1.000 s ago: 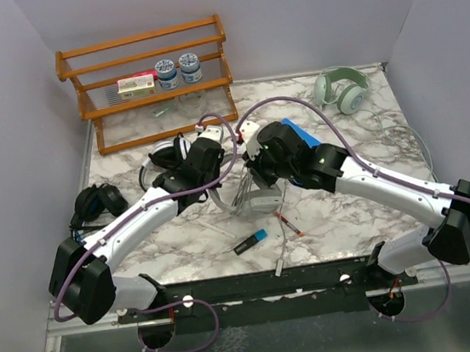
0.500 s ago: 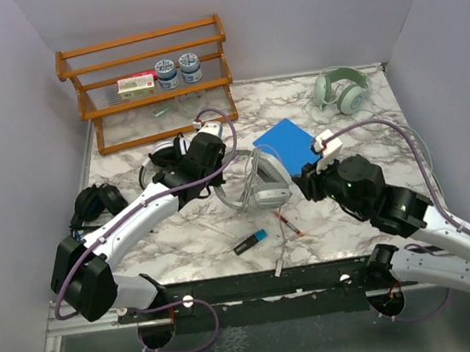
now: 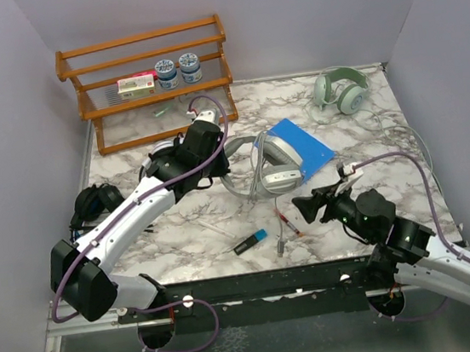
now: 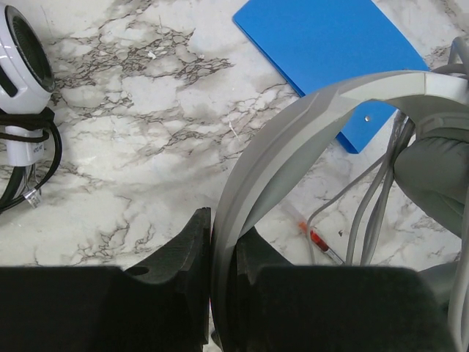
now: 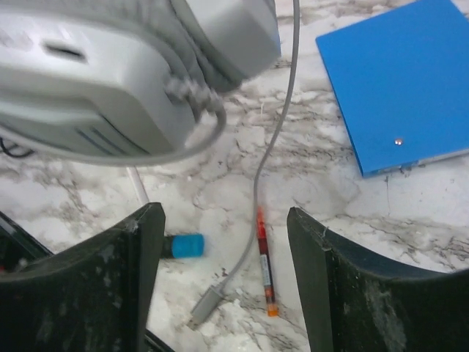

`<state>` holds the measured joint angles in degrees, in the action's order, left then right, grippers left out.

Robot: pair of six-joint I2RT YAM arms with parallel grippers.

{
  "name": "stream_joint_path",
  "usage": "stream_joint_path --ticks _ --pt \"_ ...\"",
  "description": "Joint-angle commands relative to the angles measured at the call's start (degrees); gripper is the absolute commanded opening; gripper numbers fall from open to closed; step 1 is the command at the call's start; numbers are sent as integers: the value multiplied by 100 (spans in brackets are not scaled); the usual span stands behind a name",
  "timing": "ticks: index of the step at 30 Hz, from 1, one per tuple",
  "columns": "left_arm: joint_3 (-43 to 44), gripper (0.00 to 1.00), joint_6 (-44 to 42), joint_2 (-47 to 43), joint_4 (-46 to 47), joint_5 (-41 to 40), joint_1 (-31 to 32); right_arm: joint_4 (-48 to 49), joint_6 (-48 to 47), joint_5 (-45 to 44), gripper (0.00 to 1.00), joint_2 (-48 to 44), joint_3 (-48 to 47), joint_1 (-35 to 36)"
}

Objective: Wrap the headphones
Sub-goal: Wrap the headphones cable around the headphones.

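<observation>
Left fingers clamped on grey headphones beside blue notebook; right fingers apart near red pen.

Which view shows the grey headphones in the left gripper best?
Top external: the whole grey headphones show. Left wrist shows the headband pinched in the left gripper but only part of the earcups and cable; right wrist only an earcup and loose cable.

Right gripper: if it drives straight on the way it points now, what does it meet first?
Probably the grey headphones, held up just ahead by the left gripper; depth is unclear.
</observation>
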<state>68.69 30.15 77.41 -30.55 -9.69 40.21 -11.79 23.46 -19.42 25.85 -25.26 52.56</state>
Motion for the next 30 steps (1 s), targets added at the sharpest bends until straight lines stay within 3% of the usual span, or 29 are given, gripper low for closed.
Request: stream_joint_path --ticks 1,3,7,14,20,30 --pt "410 0 470 -250 -67 237 -4 1030 485 410 81 -247 738 27" --pt "540 0 500 -260 -195 245 -8 1209 474 416 89 -229 923 26" --pt "710 0 518 -298 -302 304 -5 1688 485 264 90 120 1217 29" --pt "761 0 610 -347 -351 429 -4 3699 857 386 78 1015 2038 27" --pt "708 0 623 -395 -386 451 -4 4761 665 65 68 2302 2049 -23" --pt "721 0 658 -414 -382 456 5 5190 553 498 59 4010 1525 -404"
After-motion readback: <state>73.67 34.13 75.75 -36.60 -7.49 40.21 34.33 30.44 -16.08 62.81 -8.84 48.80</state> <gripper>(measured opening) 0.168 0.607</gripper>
